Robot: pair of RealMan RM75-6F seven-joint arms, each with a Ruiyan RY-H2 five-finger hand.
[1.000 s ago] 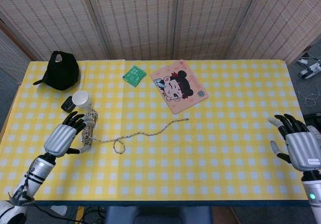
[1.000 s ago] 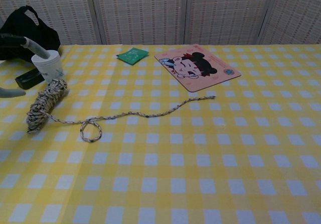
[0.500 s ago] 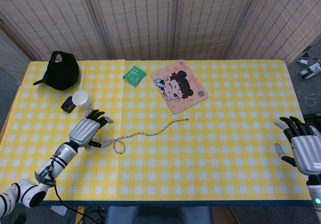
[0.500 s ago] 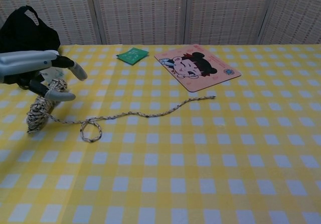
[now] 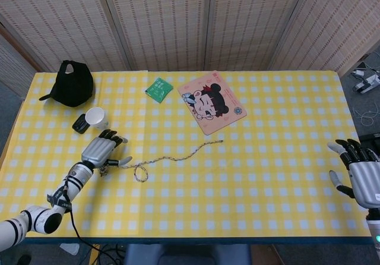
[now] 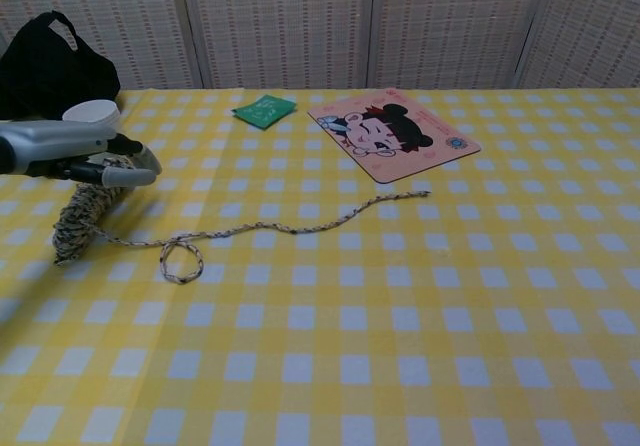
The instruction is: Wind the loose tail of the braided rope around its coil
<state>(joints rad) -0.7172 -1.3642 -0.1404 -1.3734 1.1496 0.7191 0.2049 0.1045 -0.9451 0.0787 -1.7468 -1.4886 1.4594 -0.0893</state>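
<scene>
Braided rope coil (image 6: 86,211) lies near the left edge of a yellow checked tabletop (image 6: 400,316), just in front of a white cup (image 5: 97,118). Its loose tail (image 6: 290,228) runs rightward across the cloth, curling into a small loop (image 6: 181,260) and ending short of a pink cartoon mat (image 6: 392,133). The left hand (image 5: 102,150) hovers palm down over the coil's far end, fingers (image 6: 128,176) spread and holding nothing. The right hand (image 5: 362,173) waits at the far right edge, well apart from the rope, fingers apart and empty.
</scene>
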